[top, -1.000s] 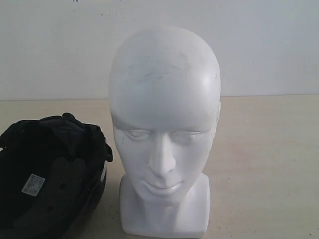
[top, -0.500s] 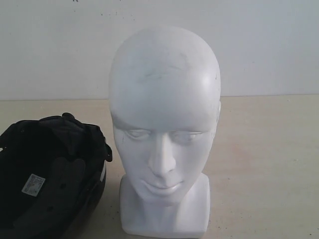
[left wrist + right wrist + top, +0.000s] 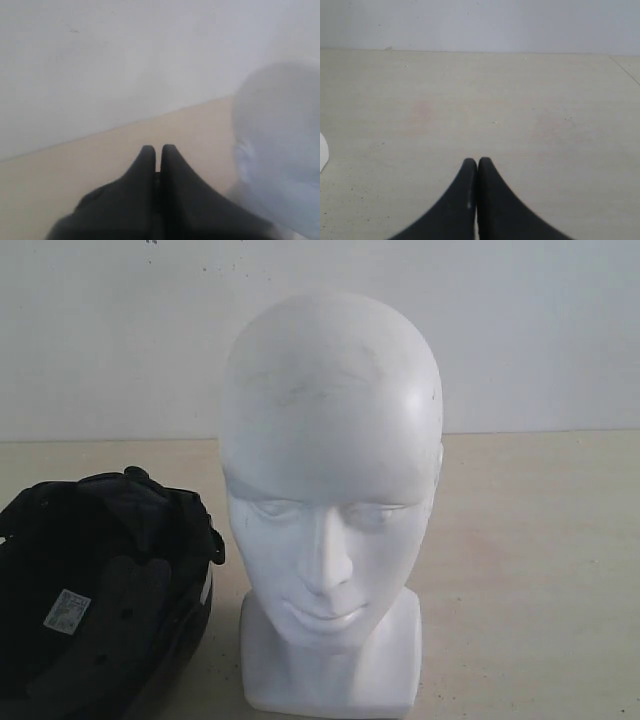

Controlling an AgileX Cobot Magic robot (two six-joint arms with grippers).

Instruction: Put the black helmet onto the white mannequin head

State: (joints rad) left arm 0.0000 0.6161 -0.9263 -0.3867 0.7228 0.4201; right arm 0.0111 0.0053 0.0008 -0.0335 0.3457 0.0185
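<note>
While both grippers sit clenched on nothing, you have the left gripper (image 3: 156, 150) near the white mannequin head (image 3: 330, 490) and the right gripper (image 3: 477, 162) above the desk (image 3: 530, 570). The black helmet (image 3: 100, 590) lies lining-up just left of the head, toward the desk's near edge.

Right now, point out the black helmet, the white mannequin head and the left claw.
black helmet (image 3: 120, 585): exterior view, on the padded lining inside the upturned shell.
white mannequin head (image 3: 330, 435): exterior view, on the forehead.
left claw (image 3: 158, 151): left wrist view, between the two closed fingertips.
</note>
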